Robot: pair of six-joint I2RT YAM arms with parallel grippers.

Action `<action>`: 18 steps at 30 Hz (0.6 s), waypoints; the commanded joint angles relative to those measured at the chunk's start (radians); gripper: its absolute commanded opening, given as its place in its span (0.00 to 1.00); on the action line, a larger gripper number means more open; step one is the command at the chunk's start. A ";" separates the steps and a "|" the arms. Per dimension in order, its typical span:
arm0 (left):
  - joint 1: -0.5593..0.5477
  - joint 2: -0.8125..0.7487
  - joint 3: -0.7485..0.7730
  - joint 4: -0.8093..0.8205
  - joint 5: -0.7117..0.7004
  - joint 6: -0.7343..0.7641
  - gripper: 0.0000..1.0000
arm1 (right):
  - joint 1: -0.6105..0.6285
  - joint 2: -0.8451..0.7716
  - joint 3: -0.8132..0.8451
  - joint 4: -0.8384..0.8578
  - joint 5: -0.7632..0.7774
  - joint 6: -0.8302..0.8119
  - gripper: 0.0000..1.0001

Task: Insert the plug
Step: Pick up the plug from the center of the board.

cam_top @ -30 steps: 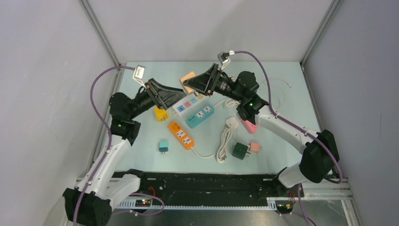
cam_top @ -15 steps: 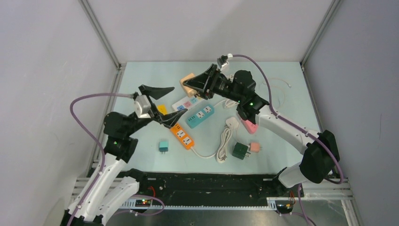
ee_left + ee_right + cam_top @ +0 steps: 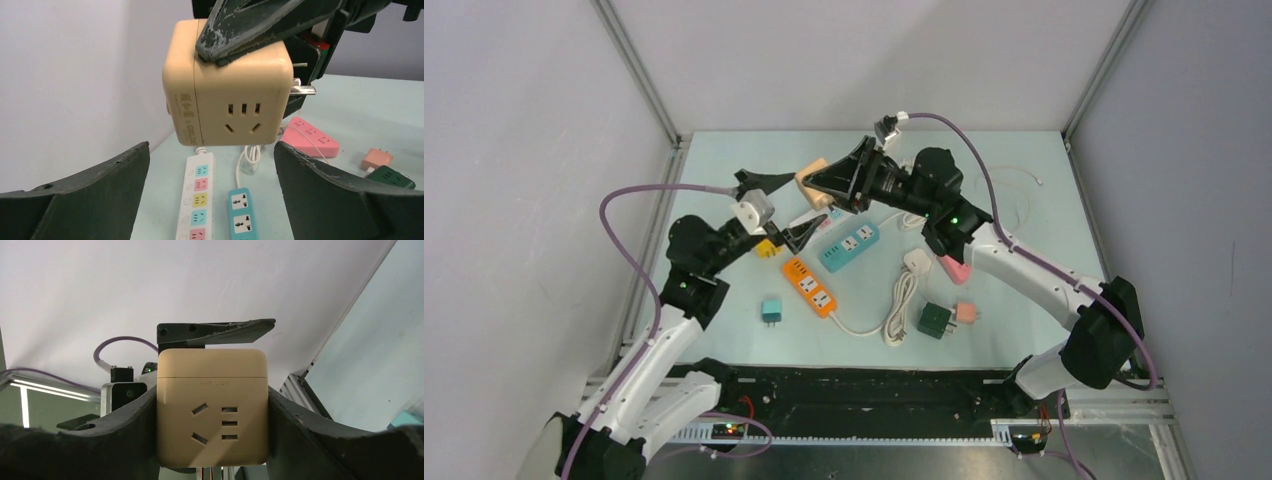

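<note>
A beige cube socket [image 3: 814,172] hangs in the air over the back left of the table, and my right gripper [image 3: 817,185] is shut on it. In the right wrist view the cube [image 3: 211,407] sits tight between both fingers [image 3: 142,415], socket face toward the camera. My left gripper [image 3: 788,206] stands open just left of the cube and faces it. In the left wrist view the cube [image 3: 230,100] floats ahead of the wide, empty left gripper [image 3: 211,150]. A yellow plug [image 3: 767,248] lies on the table below the left gripper.
On the table lie a white strip [image 3: 199,195], a teal strip [image 3: 849,243], an orange strip [image 3: 809,286], a pink strip [image 3: 952,268], a small teal plug [image 3: 772,310], a white plug with coiled cord [image 3: 916,262], a dark green adapter [image 3: 935,320] and a salmon plug [image 3: 965,312].
My left gripper turned toward the cube and opened wide. My right gripper carried the cube a little to the left.
</note>
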 commanded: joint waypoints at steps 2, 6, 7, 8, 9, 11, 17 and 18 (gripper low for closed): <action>-0.006 -0.018 0.068 0.026 0.045 -0.007 0.98 | 0.005 0.011 0.064 0.015 -0.033 -0.039 0.59; -0.005 -0.028 0.082 0.026 0.058 -0.048 1.00 | -0.003 0.019 0.067 0.002 -0.071 -0.058 0.59; -0.004 -0.026 0.085 0.026 0.060 -0.060 1.00 | -0.005 0.022 0.067 0.000 -0.075 -0.059 0.59; -0.004 -0.022 0.090 0.026 0.066 -0.068 1.00 | -0.006 0.023 0.066 -0.006 -0.083 -0.065 0.59; -0.002 -0.020 0.093 0.026 0.070 -0.085 0.97 | -0.006 0.026 0.067 -0.007 -0.087 -0.067 0.58; 0.002 -0.013 0.097 0.027 0.099 -0.100 0.87 | -0.007 0.027 0.066 -0.014 -0.093 -0.075 0.58; 0.002 0.018 0.087 0.027 0.165 -0.102 0.58 | -0.003 0.021 0.066 -0.013 -0.097 -0.082 0.59; 0.003 0.019 0.082 0.026 0.172 -0.101 0.62 | -0.002 0.018 0.067 -0.012 -0.099 -0.081 0.59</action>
